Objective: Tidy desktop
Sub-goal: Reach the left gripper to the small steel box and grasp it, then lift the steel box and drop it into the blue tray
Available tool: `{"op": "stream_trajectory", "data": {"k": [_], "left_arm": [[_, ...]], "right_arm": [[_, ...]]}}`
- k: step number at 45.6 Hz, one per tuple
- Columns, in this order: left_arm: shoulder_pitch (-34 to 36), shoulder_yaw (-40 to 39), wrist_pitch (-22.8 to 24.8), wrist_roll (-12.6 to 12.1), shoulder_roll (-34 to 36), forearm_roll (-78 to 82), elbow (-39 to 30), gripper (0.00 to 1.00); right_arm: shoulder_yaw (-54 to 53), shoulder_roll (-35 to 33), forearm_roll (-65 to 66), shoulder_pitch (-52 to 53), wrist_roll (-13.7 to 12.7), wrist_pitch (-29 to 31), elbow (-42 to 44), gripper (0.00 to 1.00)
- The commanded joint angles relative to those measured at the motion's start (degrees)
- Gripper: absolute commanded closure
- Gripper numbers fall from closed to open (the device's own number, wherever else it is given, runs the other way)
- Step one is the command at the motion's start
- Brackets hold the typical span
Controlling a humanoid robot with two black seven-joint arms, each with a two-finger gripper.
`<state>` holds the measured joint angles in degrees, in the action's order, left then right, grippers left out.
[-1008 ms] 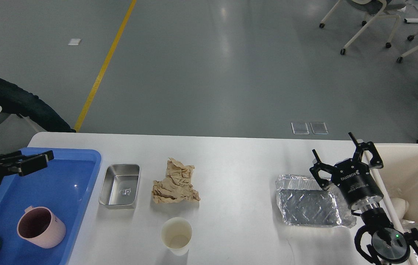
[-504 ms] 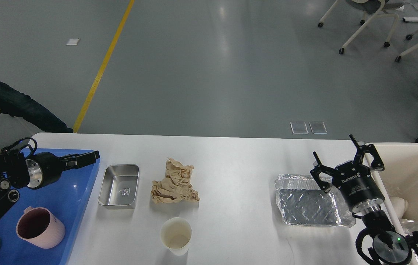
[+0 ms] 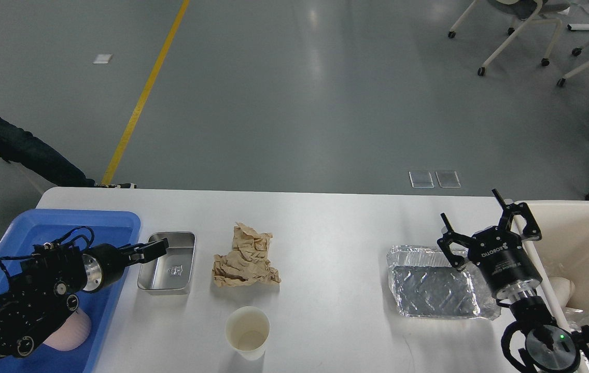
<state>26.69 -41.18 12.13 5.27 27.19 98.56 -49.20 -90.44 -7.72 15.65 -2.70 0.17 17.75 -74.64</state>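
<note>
Left pincer [image 3: 155,248] now rightward; desktop [image 3: 325,228] lengthwise left-right.

Left pincer [image 3: 155,248] over steel tray [image 3: 167,262] — right pincer [image 3: 487,224] spread wide above foil pan [image 3: 435,290]

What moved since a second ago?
The left gripper swung rightward from over the blue tray to the metal tin's left rim, holding nothing. The right gripper, crumpled paper, cup and foil tray stayed put.
</note>
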Motion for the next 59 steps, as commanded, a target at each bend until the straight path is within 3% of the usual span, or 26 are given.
{"op": "stream_trajectory", "data": {"k": [1, 8, 21, 31, 45, 50, 59], "left_arm": [[-0.2, 0.4, 0.0, 0.0, -1.1, 0.4, 0.9, 0.07], [0.1, 4.0, -0.2, 0.0, -0.6, 0.2, 1.0, 0.15], [0.0, 4.2, -0.2, -0.4, -0.8, 0.5, 1.5, 0.66], [-0.1, 4.7, -0.2, 0.4, -0.7, 0.5, 2.2, 1.0], [0.2, 5.0, 0.0, 1.1, -0.7, 0.1, 2.0, 1.0], [0.8, 4.8, 0.8, 2.5, -0.4, 0.1, 1.1, 1.0], [4.7, 3.3, 6.8, 2.4, 6.5, -2.8, -6.2, 1.0]], "right_arm": [[0.0, 0.0, 0.0, 0.0, 0.0, 0.0, 0.0, 0.0], [-0.1, 0.0, 0.0, 0.0, 0.0, 0.0, 0.0, 0.0], [-0.1, 0.0, 0.0, 0.1, 0.0, 0.0, 0.0, 0.0], [-0.1, 0.0, 0.0, 0.1, 0.0, 0.0, 0.2, 0.0], [-0.1, 0.0, 0.0, 0.1, 0.1, -0.1, 0.2, 0.0], [-0.1, 0.1, 0.0, 0.1, 0.1, -0.1, 0.2, 0.0], [-0.1, 0.1, 0.0, 0.2, 0.1, -0.1, 0.2, 0.0]]}}
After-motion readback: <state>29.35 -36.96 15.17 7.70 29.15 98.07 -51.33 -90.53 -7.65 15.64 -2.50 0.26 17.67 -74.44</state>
